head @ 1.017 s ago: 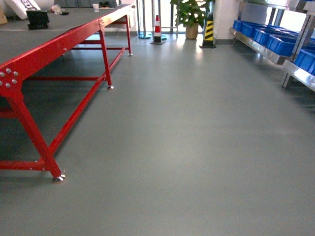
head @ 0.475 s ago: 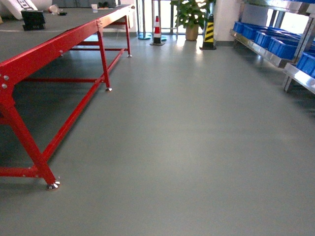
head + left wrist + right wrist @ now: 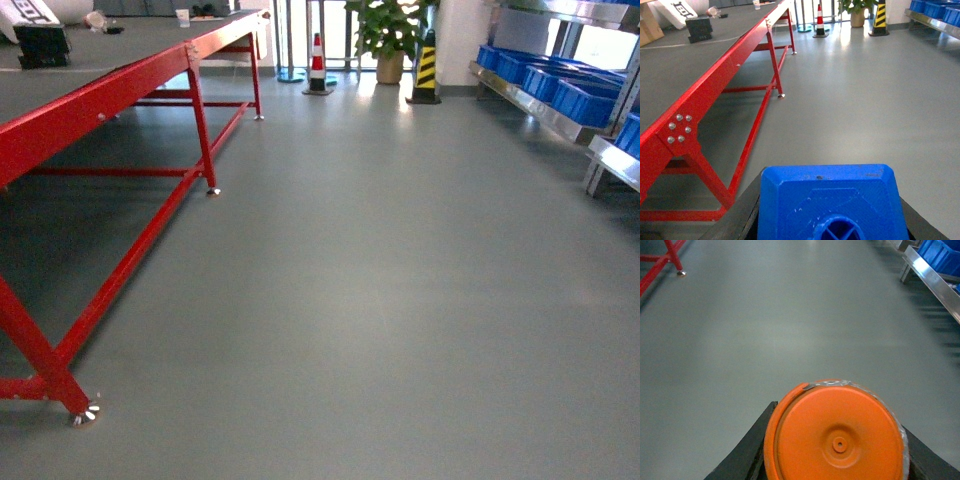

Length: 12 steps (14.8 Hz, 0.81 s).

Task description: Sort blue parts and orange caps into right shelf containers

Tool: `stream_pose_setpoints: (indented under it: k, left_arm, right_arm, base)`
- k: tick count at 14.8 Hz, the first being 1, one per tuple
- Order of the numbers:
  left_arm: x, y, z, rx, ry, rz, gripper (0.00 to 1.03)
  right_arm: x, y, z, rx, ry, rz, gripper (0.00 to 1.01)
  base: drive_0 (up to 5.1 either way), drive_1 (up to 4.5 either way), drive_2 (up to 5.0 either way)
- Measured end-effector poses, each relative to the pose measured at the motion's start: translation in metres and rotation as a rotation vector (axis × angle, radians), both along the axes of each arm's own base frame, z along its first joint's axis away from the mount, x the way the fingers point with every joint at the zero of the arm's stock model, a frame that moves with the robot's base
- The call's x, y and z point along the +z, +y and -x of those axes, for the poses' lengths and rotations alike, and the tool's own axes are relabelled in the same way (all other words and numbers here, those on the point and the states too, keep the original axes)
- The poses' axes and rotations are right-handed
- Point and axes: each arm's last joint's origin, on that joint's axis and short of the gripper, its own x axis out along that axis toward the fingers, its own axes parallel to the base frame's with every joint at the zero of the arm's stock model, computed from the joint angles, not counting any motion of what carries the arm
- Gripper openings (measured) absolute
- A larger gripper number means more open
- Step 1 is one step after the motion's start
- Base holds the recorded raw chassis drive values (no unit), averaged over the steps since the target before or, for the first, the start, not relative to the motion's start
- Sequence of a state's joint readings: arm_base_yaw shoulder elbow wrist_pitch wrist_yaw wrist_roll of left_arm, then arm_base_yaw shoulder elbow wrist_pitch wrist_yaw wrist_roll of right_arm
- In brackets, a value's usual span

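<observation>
In the left wrist view, a blue part (image 3: 832, 200) fills the bottom of the frame, its round hollow opening facing the camera. My left gripper (image 3: 830, 222) is shut on it, with black fingers (image 3: 742, 215) on either side. The right wrist view shows an orange cap (image 3: 837, 437) end-on, and my right gripper (image 3: 835, 452) is shut on it between black fingers (image 3: 747, 450). Neither gripper shows in the head view. The right shelf containers (image 3: 575, 95) are blue crates in a row on a metal shelf at the far right, and one corner (image 3: 940, 252) shows in the right wrist view.
A long red-framed table (image 3: 100, 90) runs along the left, its near foot (image 3: 85, 410) by the bottom left corner. A black box (image 3: 42, 45) sits on it far back. Grey floor lies ahead. A traffic cone (image 3: 317, 62), a potted plant (image 3: 388, 35) and a striped post (image 3: 427, 65) stand at the far end.
The head view has advanced along the floor. The red table has slid left and down in the frame, and the shelf with crates has shifted toward the right edge.
</observation>
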<state>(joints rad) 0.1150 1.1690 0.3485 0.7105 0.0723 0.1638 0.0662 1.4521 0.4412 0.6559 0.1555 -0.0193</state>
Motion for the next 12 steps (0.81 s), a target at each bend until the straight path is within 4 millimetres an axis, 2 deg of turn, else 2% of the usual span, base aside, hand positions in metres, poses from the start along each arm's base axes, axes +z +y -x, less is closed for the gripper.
stream_pose_setpoints:
  k: [12]
  left_arm:
    - [-0.0011, 0.0000, -0.0002, 0.000, 0.008, 0.001, 0.45]
  right_arm:
    - [-0.0003, 0.0001, 0.0000, 0.001, 0.003, 0.000, 0.45]
  base:
    - [0.1, 4.36, -4.2]
